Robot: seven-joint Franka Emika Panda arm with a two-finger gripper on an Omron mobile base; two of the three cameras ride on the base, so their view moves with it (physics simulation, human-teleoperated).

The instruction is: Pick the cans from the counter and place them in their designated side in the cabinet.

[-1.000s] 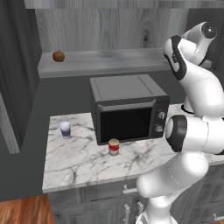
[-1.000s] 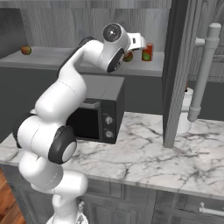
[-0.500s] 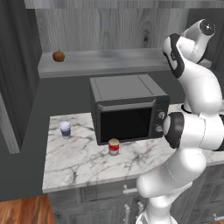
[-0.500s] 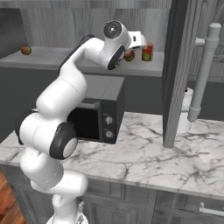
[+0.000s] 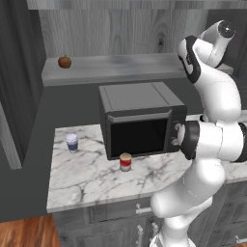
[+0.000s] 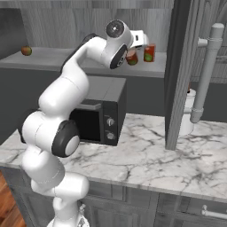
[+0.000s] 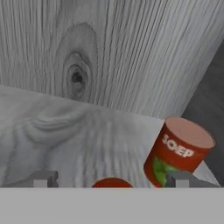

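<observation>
End effector (image 7: 107, 180) open over the cabinet (image 7: 65, 135) shelf, a red can top (image 7: 111, 182) between its fingertips; the orange-red soup can (image 7: 179, 151) stands upright just right of it

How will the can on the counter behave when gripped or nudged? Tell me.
The can looks rigid, so it should hold its shape in a grip. It stands upright on the flat counter and is short, so probably hard to tip. Once on its side, its round wall would likely roll.
</observation>
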